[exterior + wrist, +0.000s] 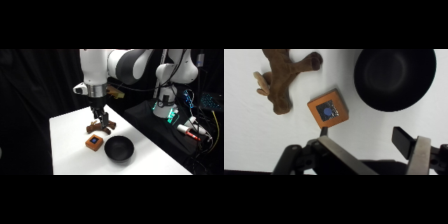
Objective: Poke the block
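Overhead, we see the gripper (361,140) released, jaws spread apart above the white table (70,150). Right of centre sits the black bowl (395,77). Far left lies the brown toy (283,77). Between them the block (327,110) rests flat, just beyond the left fingertip (324,131).

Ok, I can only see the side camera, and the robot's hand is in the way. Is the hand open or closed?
Observer: Open. The wrist view shows the hand with its two fingers wide apart.
Operator: Is it poking the block yet?
Observer: One fingertip sits right at the edge of the block. I cannot tell if it touches.
Operator: Is anything inside the bowl?
Observer: No. The wrist view looks straight into the black bowl, and nothing lies in it.
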Motion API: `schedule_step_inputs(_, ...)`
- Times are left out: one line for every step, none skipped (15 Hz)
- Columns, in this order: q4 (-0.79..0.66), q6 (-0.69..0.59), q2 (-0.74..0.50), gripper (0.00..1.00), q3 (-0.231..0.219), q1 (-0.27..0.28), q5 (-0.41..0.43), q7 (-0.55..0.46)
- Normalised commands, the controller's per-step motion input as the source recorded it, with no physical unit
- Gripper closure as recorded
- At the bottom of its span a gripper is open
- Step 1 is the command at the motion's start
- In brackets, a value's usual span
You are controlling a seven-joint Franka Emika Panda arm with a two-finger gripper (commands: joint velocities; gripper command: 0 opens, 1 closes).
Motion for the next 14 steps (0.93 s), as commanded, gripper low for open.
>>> schedule_step_inputs(0.01,-0.01,0.0,0.0,0.017,-0.015,-0.002,0.0)
schedule_step_inputs(0.04,-0.01,-0.01,0.0,0.004,0.001,-0.044,0.09)
schedule_step_inputs(0.04,0.08,-0.02,0.0,-0.006,0.002,-0.073,0.11)
schedule_step_inputs(0.08,0.17,-0.01,0.0,-0.016,-0.004,-0.083,0.12)
schedule_step_inputs(0.12,0.23,0.04,0.0,-0.025,-0.017,-0.066,0.13)
schedule_step_inputs(0.15,0.26,0.09,0.0,-0.027,-0.033,-0.029,0.11)
schedule_step_inputs(0.15,0.29,0.13,0.0,-0.029,-0.04,-0.022,0.09)
schedule_step_inputs(0.15,0.32,0.17,0.25,-0.048,-0.033,-0.068,0.14)
schedule_step_inputs(0.16,0.29,0.2,0.26,-0.049,-0.035,-0.06,0.13)
schedule_step_inputs(0.16,0.25,0.22,0.32,-0.053,-0.032,-0.066,0.14)
schedule_step_inputs(0.16,0.21,0.22,0.43,-0.05,-0.029,-0.056,0.14)
schedule_step_inputs(0.15,0.18,0.22,0.51,-0.046,-0.026,-0.053,0.13)
schedule_step_inputs(0.11,0.16,0.17,0.59,-0.04,-0.022,-0.046,0.12)
schedule_step_inputs(0.1,0.14,0.15,0.67,-0.037,-0.017,-0.044,0.12)
